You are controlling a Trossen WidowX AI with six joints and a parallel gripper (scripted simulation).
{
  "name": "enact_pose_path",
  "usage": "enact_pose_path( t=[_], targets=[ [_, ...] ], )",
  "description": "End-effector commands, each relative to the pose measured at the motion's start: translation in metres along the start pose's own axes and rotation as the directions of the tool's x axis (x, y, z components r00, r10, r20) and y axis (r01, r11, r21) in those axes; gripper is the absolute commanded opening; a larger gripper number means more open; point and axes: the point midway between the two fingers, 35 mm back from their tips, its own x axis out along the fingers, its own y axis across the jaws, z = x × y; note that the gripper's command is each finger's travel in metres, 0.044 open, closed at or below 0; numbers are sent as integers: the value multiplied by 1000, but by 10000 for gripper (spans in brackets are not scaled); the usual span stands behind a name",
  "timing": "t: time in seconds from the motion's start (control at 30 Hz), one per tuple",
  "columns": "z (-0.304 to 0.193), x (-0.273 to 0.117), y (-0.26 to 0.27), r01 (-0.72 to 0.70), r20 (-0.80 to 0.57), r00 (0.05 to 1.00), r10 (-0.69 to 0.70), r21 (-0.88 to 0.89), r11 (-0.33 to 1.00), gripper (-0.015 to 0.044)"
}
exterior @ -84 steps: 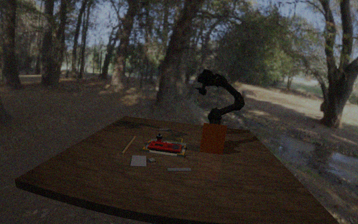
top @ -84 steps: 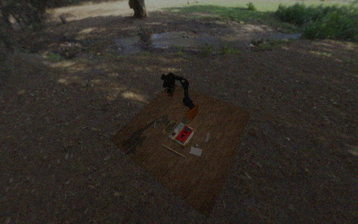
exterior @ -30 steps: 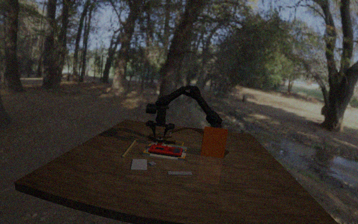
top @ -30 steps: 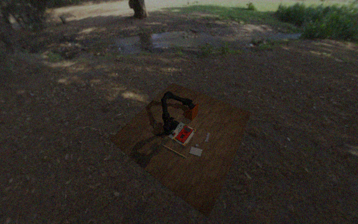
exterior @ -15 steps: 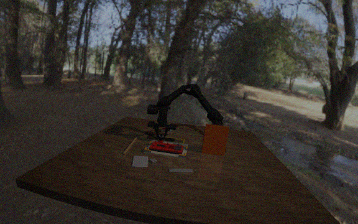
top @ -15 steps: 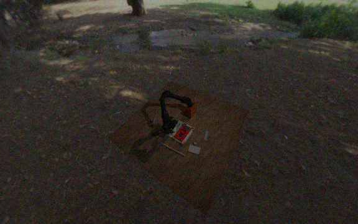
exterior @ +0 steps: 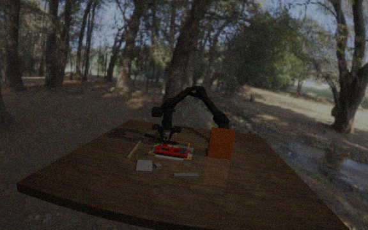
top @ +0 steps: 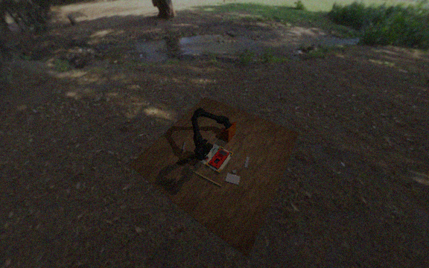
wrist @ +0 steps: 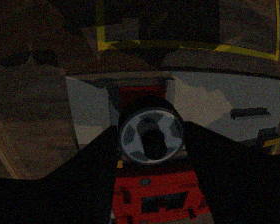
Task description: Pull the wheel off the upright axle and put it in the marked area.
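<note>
Grey wheel (wrist: 151,136) sits gripped between the dark fingers, about half closed on its sides, above the red block (wrist: 160,199), with yellow marked area (wrist: 247,10) at 12 o'clock on the tabletop (exterior: 235,191)

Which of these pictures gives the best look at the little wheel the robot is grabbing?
The wrist view: the wheel fills the middle, round and pale, with the gripper shut on it from both sides. In the top and exterior views the arm hides it; only the red base beside it shows.
</note>
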Motion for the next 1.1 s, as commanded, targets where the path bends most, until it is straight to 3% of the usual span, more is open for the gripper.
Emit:
enact_pose_path(
  t=[0.0, 1.07],
  targets=[
    [0, -1, 0, 1, 0, 1000, -1, 3, 1000, 0],
    [0, -12, 0, -3, 1, 1000, 3, 1, 1000, 0]
  ],
)
